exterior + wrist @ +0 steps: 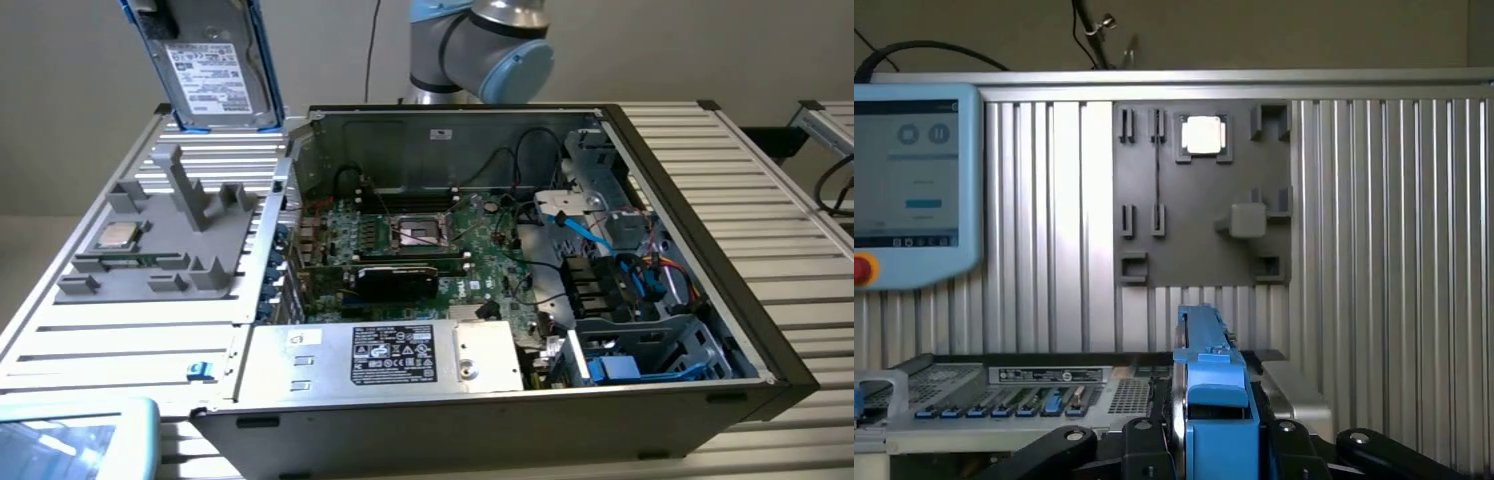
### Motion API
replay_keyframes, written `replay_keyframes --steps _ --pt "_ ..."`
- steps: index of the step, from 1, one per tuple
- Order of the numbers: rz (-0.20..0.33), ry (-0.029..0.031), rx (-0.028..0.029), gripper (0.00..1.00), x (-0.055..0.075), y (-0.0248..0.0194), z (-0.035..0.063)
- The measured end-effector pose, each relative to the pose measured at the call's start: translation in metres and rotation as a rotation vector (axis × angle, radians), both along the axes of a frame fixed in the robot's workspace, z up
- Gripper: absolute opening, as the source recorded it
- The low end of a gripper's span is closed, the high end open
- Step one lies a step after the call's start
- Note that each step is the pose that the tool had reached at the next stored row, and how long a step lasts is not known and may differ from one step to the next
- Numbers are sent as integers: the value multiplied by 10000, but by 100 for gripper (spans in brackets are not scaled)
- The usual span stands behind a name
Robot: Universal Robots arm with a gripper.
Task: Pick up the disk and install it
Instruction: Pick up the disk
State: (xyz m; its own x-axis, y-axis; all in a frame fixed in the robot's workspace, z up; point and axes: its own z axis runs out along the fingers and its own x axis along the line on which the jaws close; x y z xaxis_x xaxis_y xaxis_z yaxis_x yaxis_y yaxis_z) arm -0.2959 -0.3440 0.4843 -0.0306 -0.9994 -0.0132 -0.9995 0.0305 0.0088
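Blue-framed disk [214, 70] upright, long axis vertical

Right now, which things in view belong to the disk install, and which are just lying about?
Job: disk, held in the gripper; open computer case.
Lying about: CPU chip; grey fixture tray; teach pendant.

The arm [481, 45] reaches high toward the exterior view's left; its pincer [1216, 458] is clamped on the disk [214, 75].
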Motion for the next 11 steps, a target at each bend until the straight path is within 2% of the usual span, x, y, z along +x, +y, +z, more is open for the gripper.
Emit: replay_keyframes --steps 11 --pt "0 1 0 37 418 -90 63"
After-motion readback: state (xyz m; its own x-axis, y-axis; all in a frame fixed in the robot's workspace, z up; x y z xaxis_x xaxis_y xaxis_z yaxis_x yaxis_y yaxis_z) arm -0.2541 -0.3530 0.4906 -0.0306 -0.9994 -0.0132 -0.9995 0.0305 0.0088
